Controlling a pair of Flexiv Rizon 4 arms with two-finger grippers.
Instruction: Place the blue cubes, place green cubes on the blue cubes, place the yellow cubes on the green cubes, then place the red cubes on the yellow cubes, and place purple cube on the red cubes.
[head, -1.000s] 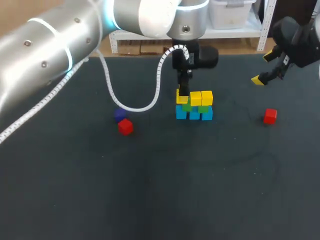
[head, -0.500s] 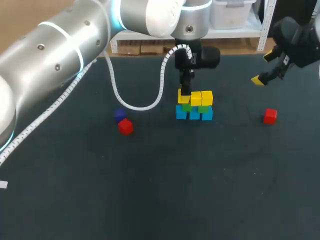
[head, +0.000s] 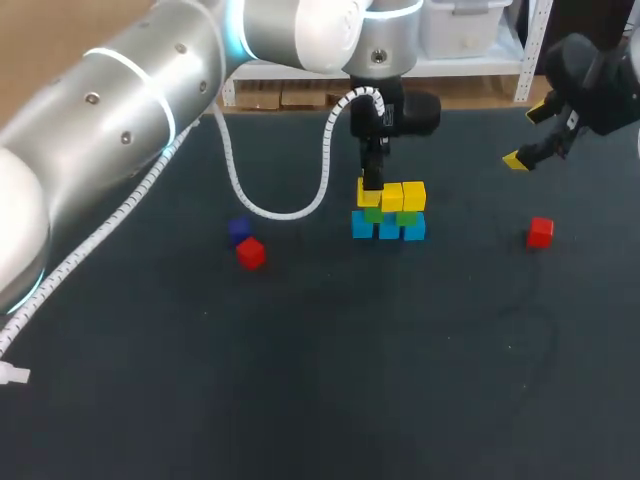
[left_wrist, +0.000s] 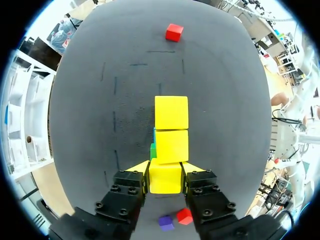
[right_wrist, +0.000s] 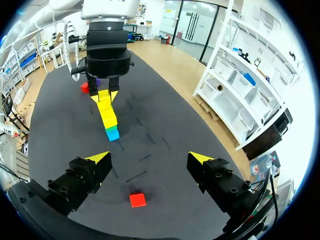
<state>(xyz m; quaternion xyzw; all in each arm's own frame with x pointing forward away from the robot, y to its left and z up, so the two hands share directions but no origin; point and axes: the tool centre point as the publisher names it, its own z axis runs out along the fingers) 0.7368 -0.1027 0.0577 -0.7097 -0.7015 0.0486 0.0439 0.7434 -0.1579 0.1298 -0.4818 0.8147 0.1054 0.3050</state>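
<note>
A stack stands mid-table: a row of blue cubes (head: 388, 229), green cubes (head: 405, 216) on them, and yellow cubes (head: 403, 195) on top. My left gripper (head: 371, 182) comes down on the row's left end, shut on a yellow cube (left_wrist: 165, 178) that sits in line with two other yellow cubes (left_wrist: 171, 129) ahead of it. One red cube (head: 251, 253) and the purple cube (head: 238, 230) lie left of the stack. Another red cube (head: 540, 232) lies to the right. My right gripper (right_wrist: 150, 160) hangs open and empty above that red cube (right_wrist: 137, 200), far from the stack (right_wrist: 109, 120).
The left arm's white coiled cable (head: 300, 195) droops over the table left of the stack. Dark table surface (head: 330, 370) stretches bare in front of the stack. The red cube (left_wrist: 184, 216) and purple cube (left_wrist: 166, 222) show under the left gripper.
My left gripper has shifted slightly right with its yellow cube, bringing it against the yellow row. The left arm's upper part has swung a little. The right arm has not moved.
</note>
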